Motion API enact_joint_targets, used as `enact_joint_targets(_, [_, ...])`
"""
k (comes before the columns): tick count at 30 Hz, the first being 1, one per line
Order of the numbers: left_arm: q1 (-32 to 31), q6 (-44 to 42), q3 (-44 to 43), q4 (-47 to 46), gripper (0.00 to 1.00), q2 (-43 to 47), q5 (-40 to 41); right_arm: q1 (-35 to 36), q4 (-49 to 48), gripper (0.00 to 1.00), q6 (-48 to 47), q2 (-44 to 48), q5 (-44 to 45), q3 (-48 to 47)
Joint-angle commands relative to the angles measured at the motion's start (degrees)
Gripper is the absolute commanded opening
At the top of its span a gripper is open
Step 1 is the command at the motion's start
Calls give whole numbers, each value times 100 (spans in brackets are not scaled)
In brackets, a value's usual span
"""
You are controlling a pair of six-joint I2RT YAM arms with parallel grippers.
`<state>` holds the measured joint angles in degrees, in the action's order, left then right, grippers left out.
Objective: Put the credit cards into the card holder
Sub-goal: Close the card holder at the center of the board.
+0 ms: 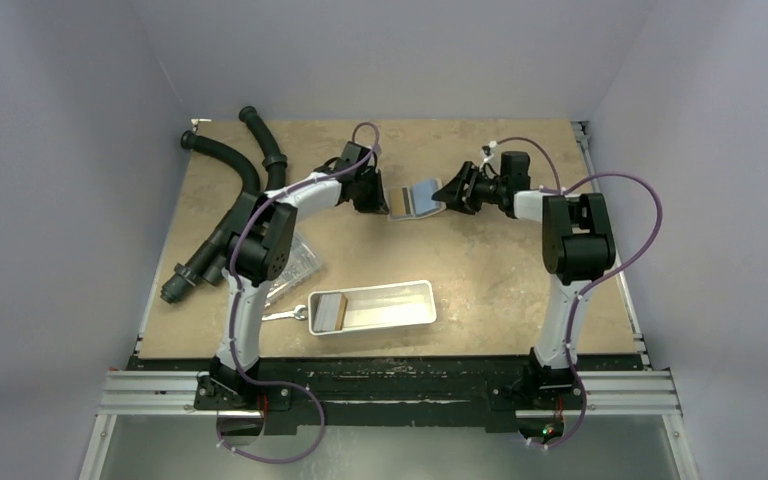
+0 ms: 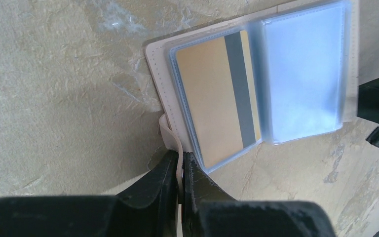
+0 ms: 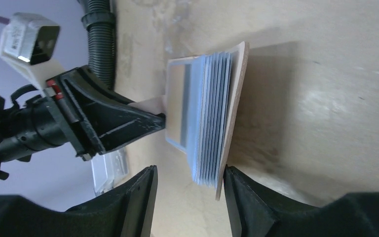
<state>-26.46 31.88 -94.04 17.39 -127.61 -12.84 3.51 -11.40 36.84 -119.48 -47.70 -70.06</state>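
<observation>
Left claw (image 2: 180, 170) was pinched shut on the card holder's (image 2: 301, 74) strap (image 2: 170, 136); right claw (image 3: 188, 173) gaped astride its opposite edge. One tan card (image 2: 212, 103) sat sleeved just beyond. Next, probably: closing the right claw on the holder's opposite edge.

We find the card holder (image 1: 418, 198) lying open at the far middle of the table (image 1: 520, 290), with the left gripper (image 1: 378, 205) at its left edge and the right gripper (image 1: 447, 192) at its right. A credit card (image 2: 212, 103) sits in its left panel. Nearer us lies the tray (image 1: 430, 303), with a second credit card (image 1: 328, 311) in its left end and the wrench (image 1: 282, 315) just left of it. The hoses (image 1: 273, 160) lie far left.
</observation>
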Motion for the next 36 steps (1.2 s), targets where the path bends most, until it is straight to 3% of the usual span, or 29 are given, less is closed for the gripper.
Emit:
enact_joint_targets(1, [-143,2,92,-112,2,35,-71,368,-693,58,141,449,-384,-188])
enact_joint_targets(10, [-166,-147,240,-3,2,264,21,1143,52,64,-137,440,30,-670])
enact_joint_targets(18, [-20,-362,582,259,38,824,15,896,216,66,-99,329,-118,-761])
enact_joint_targets(22, [129,-410,747,333,46,1152,-149,888,324,65,-175,321,-40,-862])
enact_joint_targets(31, [615,83,646,-138,50,1188,-888,1030,826,48,-380,-468,-23,-1784])
enact_joint_targets(36, [660,430,433,-413,51,827,-1131,1153,1069,36,-616,-690,140,-1728])
